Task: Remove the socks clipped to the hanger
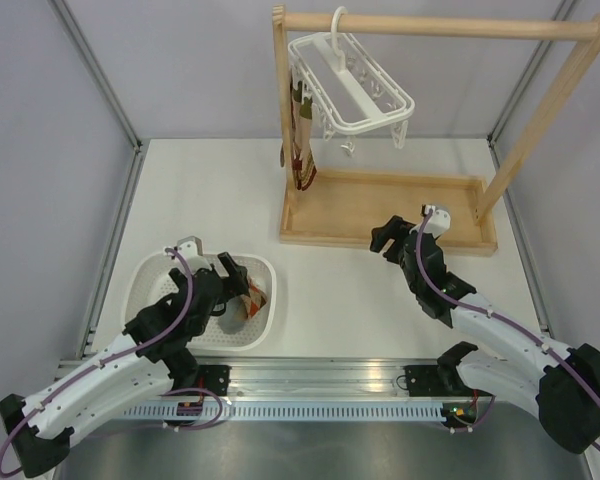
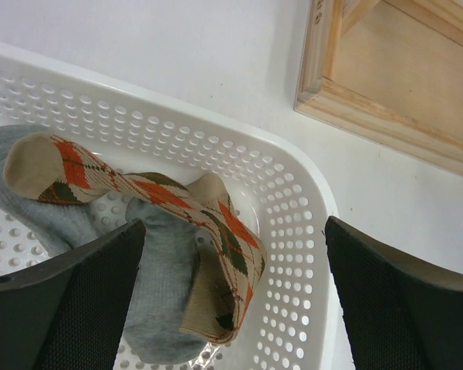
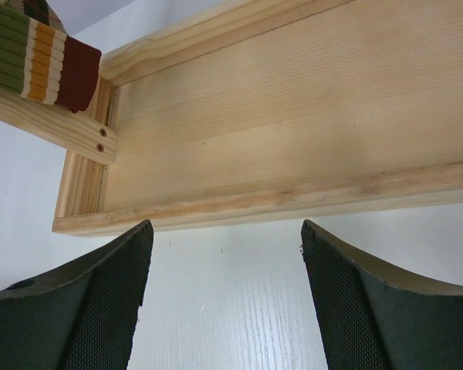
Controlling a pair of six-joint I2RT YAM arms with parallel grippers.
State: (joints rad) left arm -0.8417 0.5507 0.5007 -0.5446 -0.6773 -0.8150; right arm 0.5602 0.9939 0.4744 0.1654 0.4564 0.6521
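Left wrist: knitted argyle sock [image 2: 163, 194] in perforated plastic basket [image 2: 295, 202]

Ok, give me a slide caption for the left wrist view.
Open left gripper above the white basket, an argyle sock lying over grey socks inside.

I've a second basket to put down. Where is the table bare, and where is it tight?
Bare: the table left of the wooden rack, and the strip between basket and rack. The rack's tray is bare right of the hanging socks. Tight: the basket, holding socks under the left gripper; the right gripper hovers near the tray's front edge.
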